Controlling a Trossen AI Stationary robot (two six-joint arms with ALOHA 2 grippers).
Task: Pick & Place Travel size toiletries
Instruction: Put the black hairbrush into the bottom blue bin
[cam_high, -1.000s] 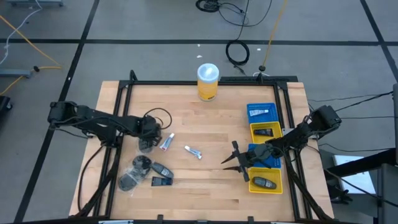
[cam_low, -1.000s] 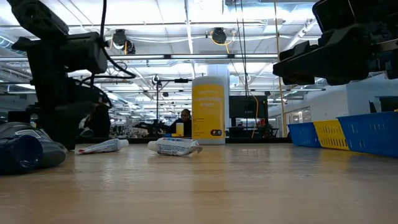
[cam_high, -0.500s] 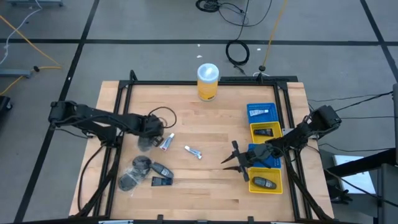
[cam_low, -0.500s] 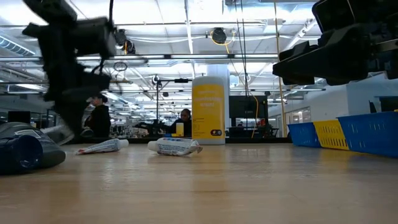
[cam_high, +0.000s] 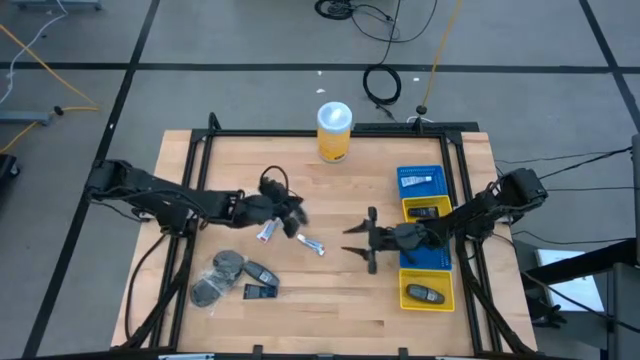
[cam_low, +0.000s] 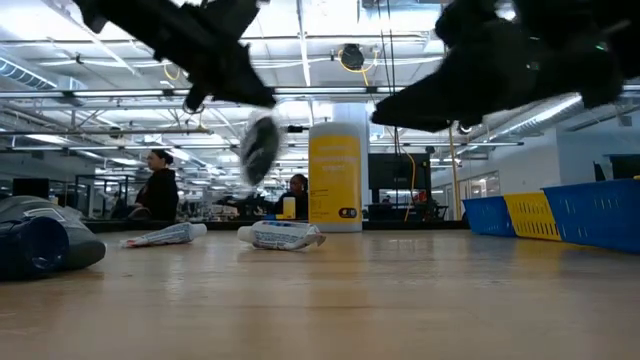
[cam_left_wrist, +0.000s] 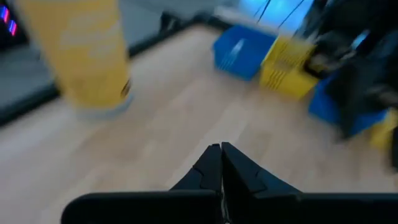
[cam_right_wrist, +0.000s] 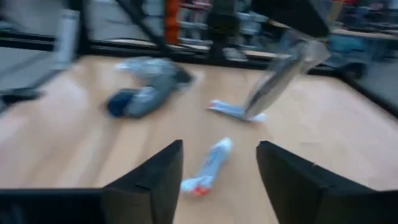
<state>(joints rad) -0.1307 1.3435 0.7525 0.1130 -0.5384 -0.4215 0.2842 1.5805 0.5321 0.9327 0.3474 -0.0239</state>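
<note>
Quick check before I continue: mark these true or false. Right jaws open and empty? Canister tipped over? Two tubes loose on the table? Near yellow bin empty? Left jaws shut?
1. The right gripper has open, empty jaws. True.
2. The canister is tipped over. False: it stands upright at the table's far edge.
3. Two tubes lie loose on the table. True.
4. The near yellow bin is empty. False: it holds a dark piece.
5. The left gripper has shut jaws. True: a grey item hangs from them above the table.
</note>
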